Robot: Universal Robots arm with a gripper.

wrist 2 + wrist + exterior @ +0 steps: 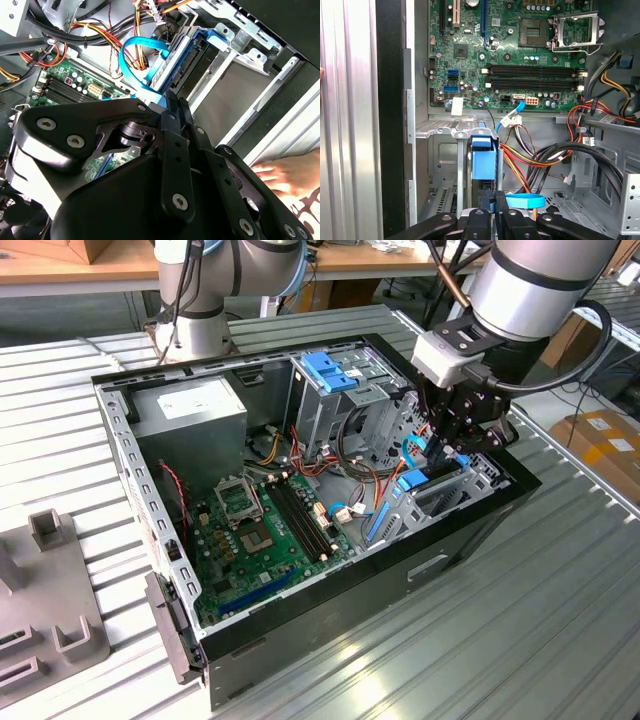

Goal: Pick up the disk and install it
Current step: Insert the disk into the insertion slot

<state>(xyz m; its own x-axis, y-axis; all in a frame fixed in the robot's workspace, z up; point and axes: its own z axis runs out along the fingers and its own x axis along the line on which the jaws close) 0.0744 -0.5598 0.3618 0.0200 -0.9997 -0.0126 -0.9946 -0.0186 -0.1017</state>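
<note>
Standing on edge in the drive cage (pixel 437 132) at the computer case's (pixel 300 610) front, the disk (pixel 484 160) looks stiff, fairly light and shock-sensitive. The claw (pixel 495 201) appears clamped on its blue plastic end, the safest hold.

computer case (pixel 330 612) 1 | motherboard (pixel 262 540) 1 | power supply (pixel 190 410) 1 | disk (pixel 483 160) 1 | tool (pixel 443 448) 1 | hand (pixel 280 175) 1

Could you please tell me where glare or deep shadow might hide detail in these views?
In the exterior view, light glares off the case's black side panel and the ribbed table. In the second wrist view, a person's hand looks washed out. In the first wrist view, the motherboard is evenly lit.
</note>
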